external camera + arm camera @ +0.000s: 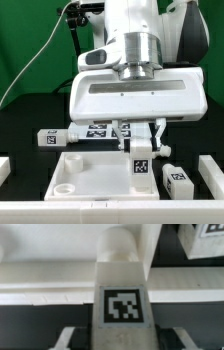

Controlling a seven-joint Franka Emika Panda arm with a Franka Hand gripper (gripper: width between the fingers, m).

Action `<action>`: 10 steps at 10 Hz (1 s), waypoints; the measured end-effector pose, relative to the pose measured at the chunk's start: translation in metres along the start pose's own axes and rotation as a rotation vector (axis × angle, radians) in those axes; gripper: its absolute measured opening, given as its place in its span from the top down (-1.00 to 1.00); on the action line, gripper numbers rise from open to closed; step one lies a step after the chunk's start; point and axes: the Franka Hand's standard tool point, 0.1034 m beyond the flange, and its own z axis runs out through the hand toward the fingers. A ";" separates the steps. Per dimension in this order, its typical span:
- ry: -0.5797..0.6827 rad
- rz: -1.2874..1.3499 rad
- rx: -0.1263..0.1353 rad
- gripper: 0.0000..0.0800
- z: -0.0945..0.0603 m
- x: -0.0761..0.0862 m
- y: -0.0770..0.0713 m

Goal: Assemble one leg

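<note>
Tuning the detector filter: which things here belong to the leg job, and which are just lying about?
Job: leg at the tool; tabletop.
Lying about: spare leg, second spare leg, marker board.

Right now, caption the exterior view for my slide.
Panda hand holds a tagged leg upright over the white tabletop.

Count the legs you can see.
3: one leg upright in the pincer over the tabletop, one at the exterior view's left, one at its right. Others may be hidden.
</note>
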 end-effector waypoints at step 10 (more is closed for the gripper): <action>-0.076 0.016 0.025 -0.61 -0.024 0.025 0.001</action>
